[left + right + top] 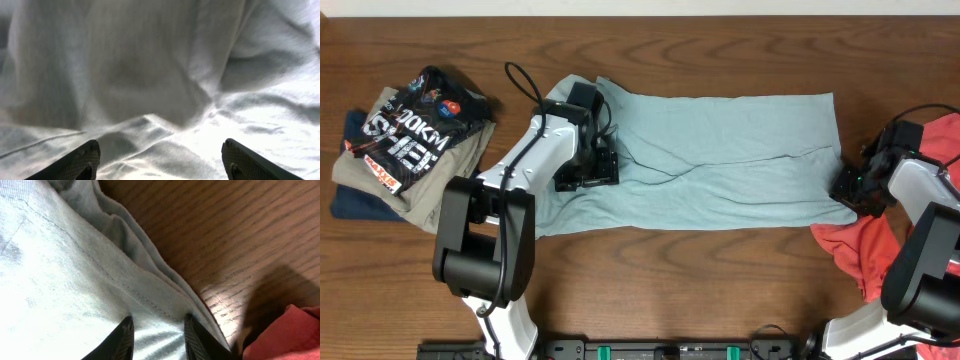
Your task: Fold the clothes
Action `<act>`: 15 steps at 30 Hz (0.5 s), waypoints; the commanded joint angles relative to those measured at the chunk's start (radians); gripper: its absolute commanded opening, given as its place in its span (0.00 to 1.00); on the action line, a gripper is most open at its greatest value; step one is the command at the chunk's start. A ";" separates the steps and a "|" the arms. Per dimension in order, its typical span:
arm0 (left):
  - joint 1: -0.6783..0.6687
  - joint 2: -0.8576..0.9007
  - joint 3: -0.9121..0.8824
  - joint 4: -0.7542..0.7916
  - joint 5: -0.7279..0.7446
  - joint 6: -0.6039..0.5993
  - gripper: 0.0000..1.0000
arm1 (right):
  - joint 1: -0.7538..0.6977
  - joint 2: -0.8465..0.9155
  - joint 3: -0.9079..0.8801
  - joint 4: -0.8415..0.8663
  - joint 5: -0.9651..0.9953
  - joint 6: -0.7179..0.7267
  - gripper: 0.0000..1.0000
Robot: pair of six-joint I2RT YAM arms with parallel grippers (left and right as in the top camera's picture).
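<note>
Where it lies spread across the wooden table (670, 40), the pale blue-grey T-shirt (720, 150) forms a long, softly creased band. It is plain and unprinted, with a stitched hem along its right edge. The left gripper (160, 167) sits over the shirt's left end, its fingers (82, 162) wide apart above wrinkled cloth, holding nothing. The right gripper (157, 340) is at the shirt's right edge, its tips close together over the hem; whether they pinch it I cannot tell. A coral-red garment (855, 250) lies bunched just beside that edge.
</note>
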State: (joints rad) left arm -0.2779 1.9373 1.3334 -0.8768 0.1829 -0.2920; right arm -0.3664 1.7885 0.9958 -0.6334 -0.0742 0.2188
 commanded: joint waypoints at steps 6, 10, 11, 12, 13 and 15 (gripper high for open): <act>-0.001 0.004 -0.007 0.115 0.008 -0.002 0.64 | -0.006 0.063 -0.049 -0.033 0.017 -0.007 0.33; -0.001 0.004 -0.007 0.120 0.008 -0.002 0.42 | -0.006 0.063 -0.049 -0.033 0.017 -0.007 0.33; -0.001 0.004 -0.007 0.118 0.008 -0.002 0.32 | -0.006 0.063 -0.049 -0.032 0.017 -0.007 0.33; -0.001 0.004 -0.007 0.114 0.008 -0.002 0.19 | -0.006 0.063 -0.049 -0.032 0.017 -0.007 0.33; -0.001 0.004 -0.007 0.106 0.008 -0.002 0.06 | -0.006 0.063 -0.049 -0.032 0.017 -0.007 0.33; 0.000 0.004 -0.006 0.092 0.008 -0.002 0.06 | -0.006 0.063 -0.049 -0.032 0.017 -0.007 0.33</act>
State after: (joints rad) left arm -0.2779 1.9373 1.3327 -0.7673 0.1883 -0.2920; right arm -0.3664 1.7885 0.9958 -0.6369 -0.0738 0.2184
